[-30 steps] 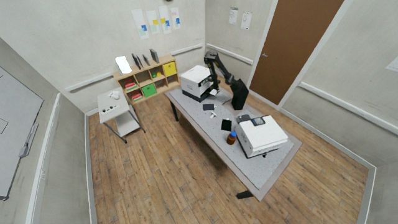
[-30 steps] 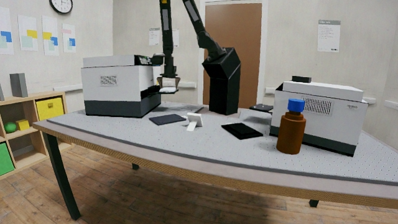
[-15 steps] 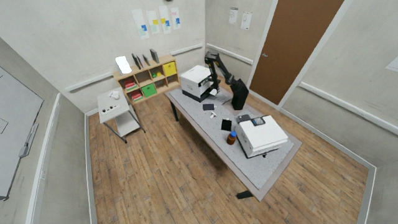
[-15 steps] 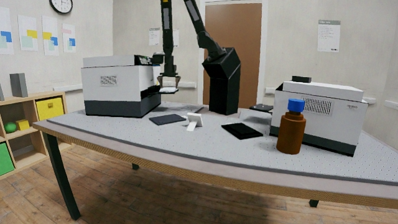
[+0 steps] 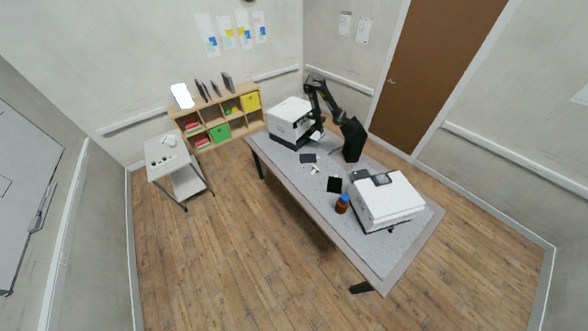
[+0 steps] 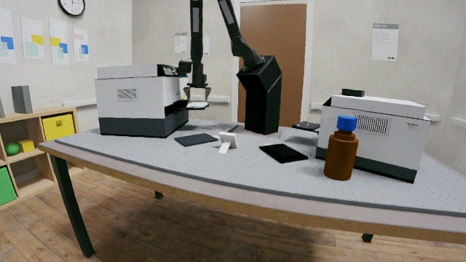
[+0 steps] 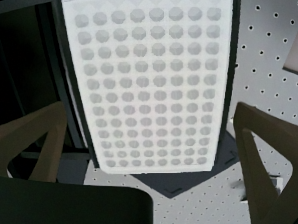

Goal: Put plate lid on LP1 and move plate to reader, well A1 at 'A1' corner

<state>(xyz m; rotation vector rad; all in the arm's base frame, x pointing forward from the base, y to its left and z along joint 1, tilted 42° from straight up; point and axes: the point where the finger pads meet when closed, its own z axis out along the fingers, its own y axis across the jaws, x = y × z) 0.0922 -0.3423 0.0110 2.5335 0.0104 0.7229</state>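
The white multi-well plate (image 7: 149,76) lies flat on a black stage that juts from the white-and-grey instrument (image 6: 140,100) at the table's far left. It also shows in the exterior view (image 6: 196,105). My gripper (image 7: 149,111) hangs straight above the plate, open, with one finger on each side and neither touching it. It also shows in the exterior and top views (image 6: 196,95) (image 5: 317,129). I cannot tell whether a clear lid is on the plate. The second instrument (image 6: 375,131) stands at the right, and its dark stage (image 6: 306,126) carries nothing white.
A brown bottle with a blue cap (image 6: 341,148) stands loose in front of the right instrument. Two dark flat pads (image 6: 195,139) (image 6: 283,153) lie mid-table with a small white placard (image 6: 227,140) between them. The arm's black base (image 6: 260,96) stands behind.
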